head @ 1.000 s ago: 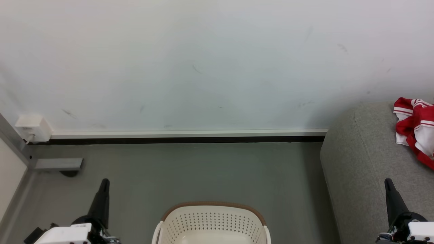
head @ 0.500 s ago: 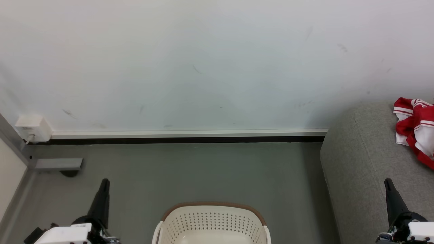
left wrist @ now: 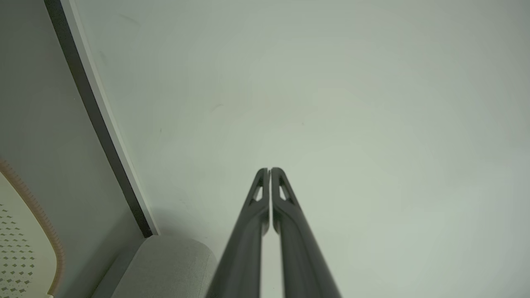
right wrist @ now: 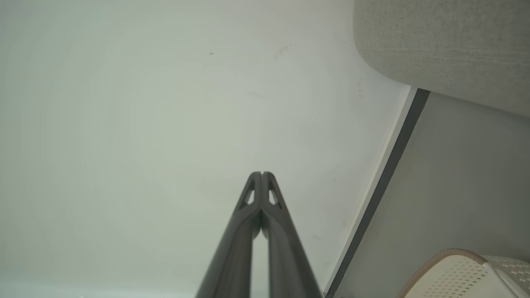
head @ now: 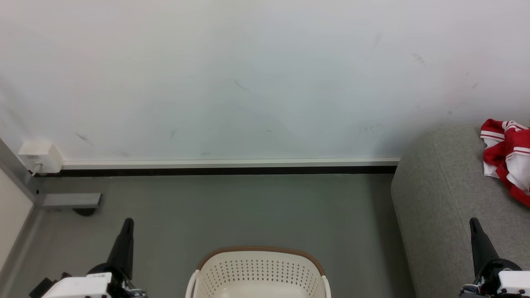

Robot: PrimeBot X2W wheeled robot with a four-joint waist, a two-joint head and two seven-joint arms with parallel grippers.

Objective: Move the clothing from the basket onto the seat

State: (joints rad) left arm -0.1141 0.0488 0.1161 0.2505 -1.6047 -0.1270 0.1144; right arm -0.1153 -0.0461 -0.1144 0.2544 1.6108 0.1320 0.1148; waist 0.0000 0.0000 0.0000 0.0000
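Observation:
The red and white clothing (head: 508,157) lies crumpled on the grey seat (head: 443,207) at the right edge of the head view. The cream basket (head: 256,271) with a brown rim stands on the floor at the bottom middle, and the part of its inside that shows holds nothing. My left gripper (head: 128,222) is at the lower left, shut and holding nothing, pointing level at the wall. My right gripper (head: 473,222) is at the lower right over the seat's front, shut and holding nothing. The wrist views show each pair of fingers (left wrist: 270,170) (right wrist: 261,174) pressed together, facing the wall.
A pale wall with a white and black skirting board (head: 227,165) runs behind the grey floor (head: 248,207). A white socket box (head: 39,156) and a grey bracket (head: 70,200) sit at the far left by a door frame. Basket rim (right wrist: 447,258) and seat corner (left wrist: 165,265) appear in the wrist views.

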